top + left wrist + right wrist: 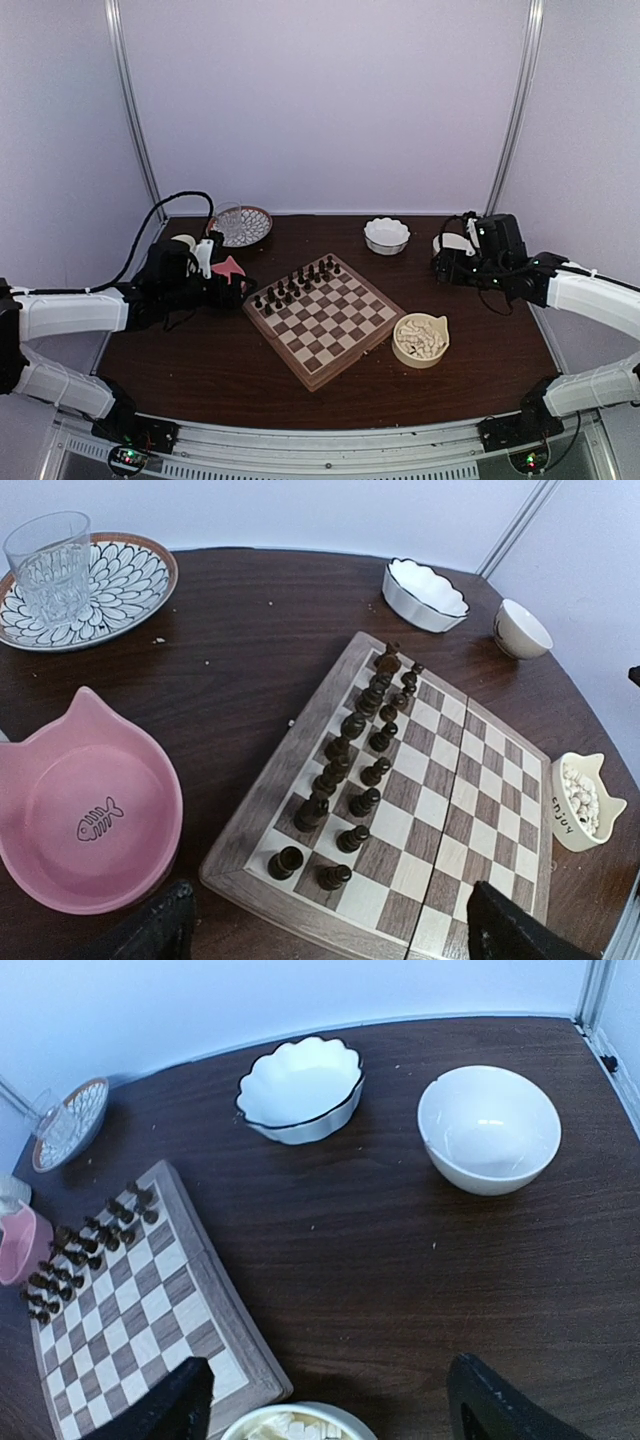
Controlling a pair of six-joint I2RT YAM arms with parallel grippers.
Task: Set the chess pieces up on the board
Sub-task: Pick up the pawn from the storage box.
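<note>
Chess pieces (421,338) (the cream ones) lay heaped in a cream cat-shaped bowl (420,361) at lower right of centre in the top view, just beside the right corner of the board (330,335); none stood on a square yet. Dark pieces (297,283) stood in two rows along the board's upper-left edge, and the rows toward the lower right were bare. Left gripper (338,932) hovered at the left of the top view near a pink cat bowl (90,810), fingers spread wide with nothing between them. Right gripper (335,1405) hung at the right side, likewise spread wide and empty, with a plain white bowl (488,1130) near it. Likely trouble: the pieces were tiny and piled together, so a pinch into the heap could catch two at once, or one could slip out sideways. A hard push down could shove the cat-shaped bowl into the board and shake the dark rows over. The board sat turned diagonally, so a piece could land across a line between squares. A left-arm reach for the bowl would pass over the dark pieces and could topple them.
</note>
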